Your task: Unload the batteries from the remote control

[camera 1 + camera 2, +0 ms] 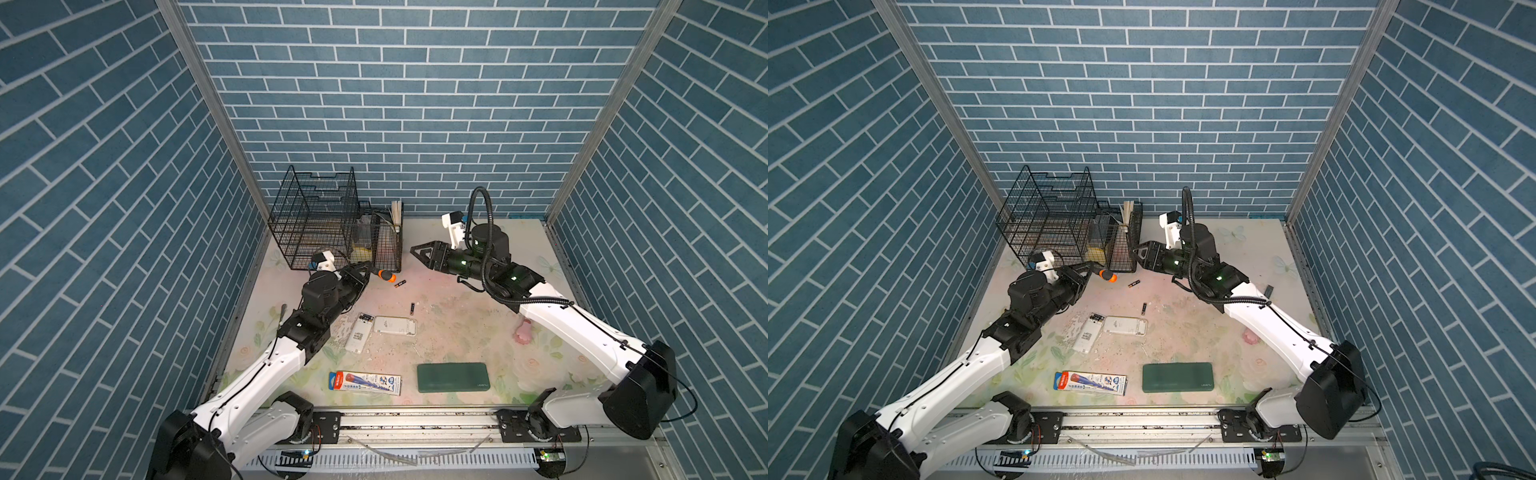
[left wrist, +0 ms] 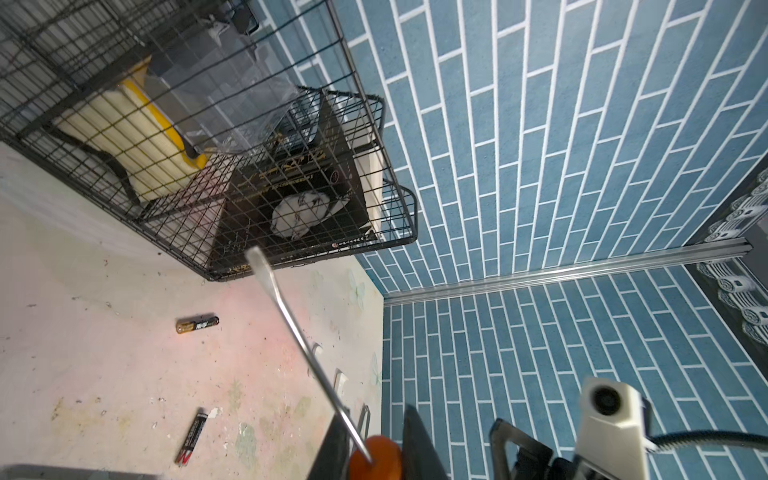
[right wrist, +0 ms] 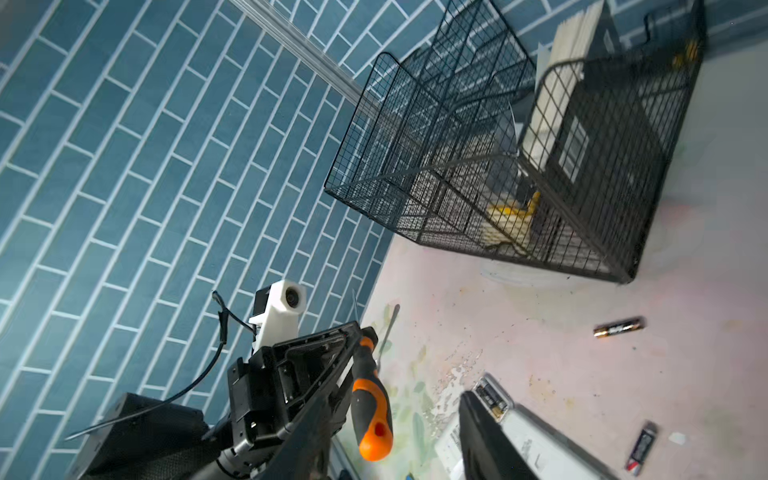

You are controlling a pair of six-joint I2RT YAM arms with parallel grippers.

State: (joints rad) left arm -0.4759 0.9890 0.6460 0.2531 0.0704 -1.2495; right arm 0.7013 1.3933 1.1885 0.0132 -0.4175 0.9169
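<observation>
Two batteries lie loose on the table in both top views, one (image 1: 400, 284) near the screwdriver and one (image 1: 412, 308) nearer the remote; the left wrist view shows both (image 2: 197, 324) (image 2: 191, 440). The white remote control (image 1: 356, 338) lies face down with its battery bay (image 3: 492, 399) uncovered, and a dark cell shows inside. A white flat cover-like piece (image 1: 395, 326) lies beside it. My left gripper (image 1: 365, 271) is shut on the orange-and-black screwdriver handle (image 2: 376, 457), the shaft (image 2: 299, 340) pointing at the basket. My right gripper (image 1: 417, 252) hovers open and empty above the table, right of the basket.
A tall black wire rack (image 1: 316, 220) and a wire basket (image 1: 384, 245) with boxes stand at the back left. A dark green flat case (image 1: 453, 377) and a printed package (image 1: 365, 382) lie near the front edge. A pink object (image 1: 524, 332) sits under the right arm.
</observation>
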